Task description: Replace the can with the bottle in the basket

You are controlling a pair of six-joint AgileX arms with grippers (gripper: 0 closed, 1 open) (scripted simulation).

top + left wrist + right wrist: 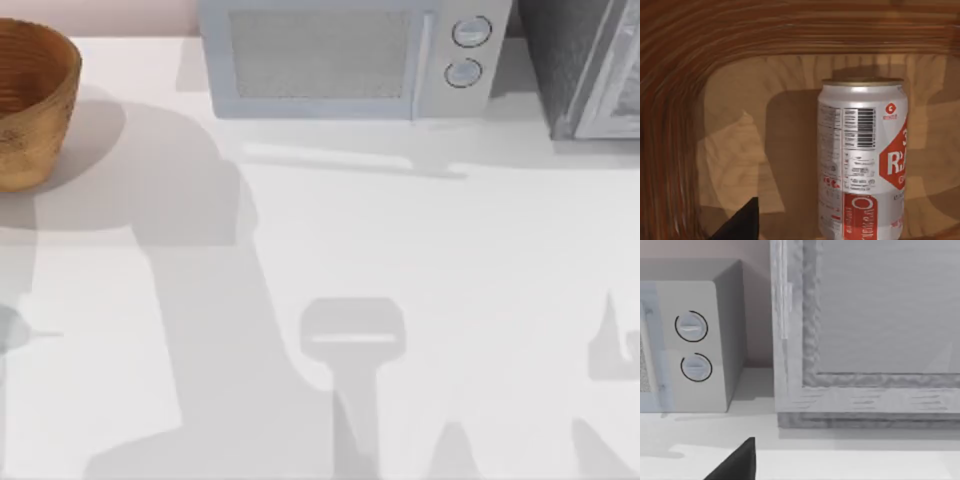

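Inside the basket, as the left wrist view has it, the can lies on its side on the floor, white with red label panels, a barcode and a dull gold rim, with the ribbed orange-brown wall curving close around and behind it. One dark fingertip of the left gripper juts in beside the can and apart from it; whether those jaws are apart or together I cannot tell. From above, the basket sits at the table's far left corner, cut by the frame edge, throwing a broad shadow across the white table. Along the back edge stands a pale microwave with two round knobs, and to its right a grey textured cabinet. The right wrist view faces that cabinet and the microwave's knob side, just beside each other, with one dark fingertip of the right gripper over bare tabletop; its jaw state I cannot tell either.
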